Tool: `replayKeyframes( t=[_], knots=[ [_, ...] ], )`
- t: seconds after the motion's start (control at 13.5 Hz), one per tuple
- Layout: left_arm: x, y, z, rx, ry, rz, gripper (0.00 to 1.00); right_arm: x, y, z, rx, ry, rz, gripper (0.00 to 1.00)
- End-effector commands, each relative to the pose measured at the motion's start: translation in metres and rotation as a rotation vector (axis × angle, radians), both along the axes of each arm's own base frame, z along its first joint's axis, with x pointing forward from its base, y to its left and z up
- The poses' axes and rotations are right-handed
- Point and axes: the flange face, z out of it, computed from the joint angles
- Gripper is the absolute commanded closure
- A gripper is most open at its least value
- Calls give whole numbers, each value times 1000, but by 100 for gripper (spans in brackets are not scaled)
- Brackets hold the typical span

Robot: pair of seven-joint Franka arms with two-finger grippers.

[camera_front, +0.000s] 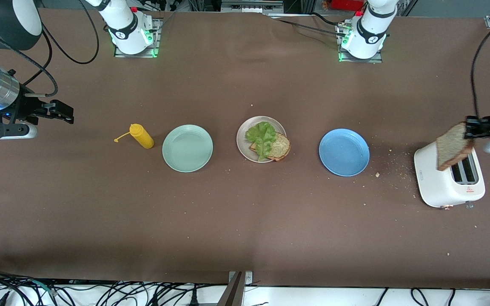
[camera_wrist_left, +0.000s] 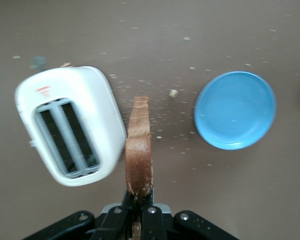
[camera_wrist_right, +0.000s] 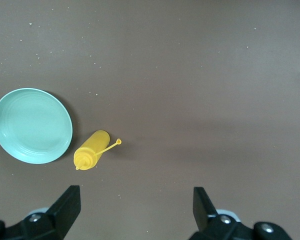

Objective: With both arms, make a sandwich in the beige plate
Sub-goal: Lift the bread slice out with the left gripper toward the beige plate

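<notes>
**Second toast slice up over toaster**

White toaster point(camera_front: 448, 178) sits nearest the camera, at left arm's end of bench point(camera_front: 245, 221), w/ crumbs beside it. Left pincer point(camera_front: 471, 128) is clamped on a brown toast slice point(camera_front: 453, 146), held on edge in the air over the toaster. Next row: blue plate point(camera_front: 344, 152), mint-green plate point(camera_front: 187, 148), beige plate point(camera_front: 261, 138) between them w/ one toast slice point(camera_front: 279, 148) & lettuce leaf point(camera_front: 262, 135) on top, yellow sauce bottle point(camera_front: 142, 136) standing by the mint plate. Right pincer point(camera_front: 60, 112) waits w/ fingers apart over right arm's end, holding nothing.
</notes>
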Motion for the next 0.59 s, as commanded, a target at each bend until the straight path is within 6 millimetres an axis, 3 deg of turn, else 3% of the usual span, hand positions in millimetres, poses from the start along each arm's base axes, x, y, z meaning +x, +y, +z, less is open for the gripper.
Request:
replayKeyframes(
  t=[0.0, 0.3, 0.52],
  knots=[
    [1, -45, -17, -145, 76, 50, 100, -3, 4, 0, 13, -10, -11, 0],
    [2, -129, -47, -350, 231, 146, 100, -2, 4, -1, 11, -10, -11, 0],
    [5, -181, -83, -511, 366, 147, 100, -1, 4, -3, 11, -7, -11, 0]
  ],
)
